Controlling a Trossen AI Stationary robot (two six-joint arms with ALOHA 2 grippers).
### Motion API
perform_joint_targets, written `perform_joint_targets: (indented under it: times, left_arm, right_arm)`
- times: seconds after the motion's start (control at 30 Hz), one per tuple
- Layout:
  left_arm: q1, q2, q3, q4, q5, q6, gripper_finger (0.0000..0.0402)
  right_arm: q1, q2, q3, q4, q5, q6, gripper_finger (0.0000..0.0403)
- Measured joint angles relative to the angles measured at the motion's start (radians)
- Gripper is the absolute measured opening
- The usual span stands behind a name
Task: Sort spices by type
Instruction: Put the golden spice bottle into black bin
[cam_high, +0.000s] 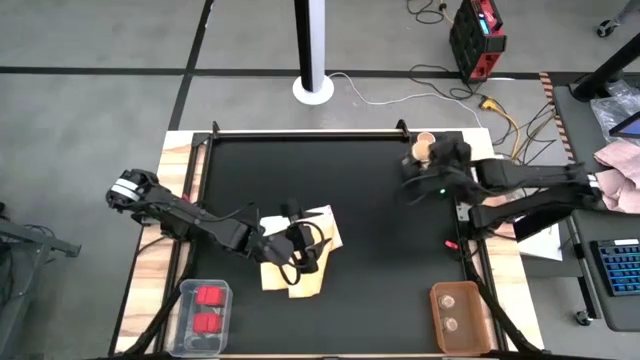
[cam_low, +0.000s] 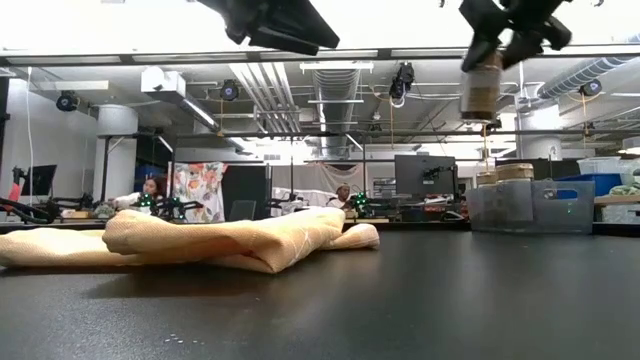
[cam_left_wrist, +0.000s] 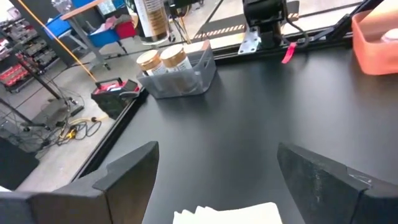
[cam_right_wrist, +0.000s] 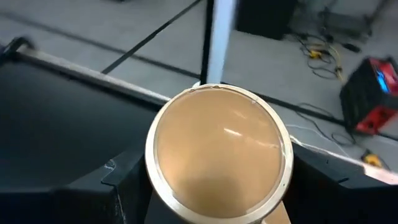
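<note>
Right end effector (cam_high: 418, 168) raised above the far right corner of the black surface (cam_high: 380, 230), clamped on a round spice jar with a tan-brown top (cam_right_wrist: 219, 149). In the low view, jar (cam_low: 481, 88) hanging upright in the air beneath the dark fingers, directly over a clear grey bin (cam_low: 530, 206) at the far edge. From the left wrist view, same bin (cam_left_wrist: 186, 78) already holding two jars with tan tops (cam_left_wrist: 161, 60), side by side.

Left end effector (cam_high: 305, 252) over the folded yellow cloth (cam_high: 300, 262) near the middle of the surface, fingers (cam_left_wrist: 127, 171) spread wide apart, nothing between them; corner of the cloth just visible below. In the low view, cloth (cam_low: 200, 243) lying rumpled and flat on the surface.

At the near left corner, clear tray (cam_high: 186, 318) with two bright red blocky containers (cam_high: 209, 308), one behind the other. At the near right corner, orange-brown tray (cam_high: 437, 318) with two tiny pale round containers (cam_high: 451, 311), also one behind the other.
</note>
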Motion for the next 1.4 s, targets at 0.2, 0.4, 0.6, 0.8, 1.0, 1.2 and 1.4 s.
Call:
perform_joint_targets:
  times: [0.2,0.4,0.6,0.8,1.0,1.2,1.4]
  left_arm:
    - [-0.002,-0.003,0.0,0.016,-0.001,0.0,0.031]
    - [-0.002,-0.006,-0.001,0.075,-0.002,0.022,0.031]
    - [-0.002,-0.007,-0.001,0.09,-0.002,0.042,0.0311]
    - [-0.001,-0.007,-0.001,0.092,-0.002,0.045,0.0311]
    - [-0.001,-0.008,-0.001,0.093,-0.026,0.045,0.0311]
    - [-0.004,-0.008,-0.001,0.085,-0.026,0.042,0.0311]
    - [-0.011,-0.008,-0.001,0.085,-0.026,0.042,0.0311]
  right_arm:
    - [-0.107,-0.117,-0.096,-0.001,0.089,0.091,0.0268]
    - [-0.22,-0.09,-0.109,-0.017,0.08,0.081,0.0268]
    - [-0.312,-0.014,-0.109,-0.154,0.064,0.12,0.0268]
    - [-0.355,0.057,-0.111,-0.222,0.057,0.156,0.0268]
    - [-0.394,0.086,-0.125,-0.219,0.056,0.152,0.0268]
    - [-0.43,0.065,-0.186,-0.163,0.012,0.157,0.0268]
    - [-0.456,0.059,-0.251,-0.109,0.003,0.153,0.0268]
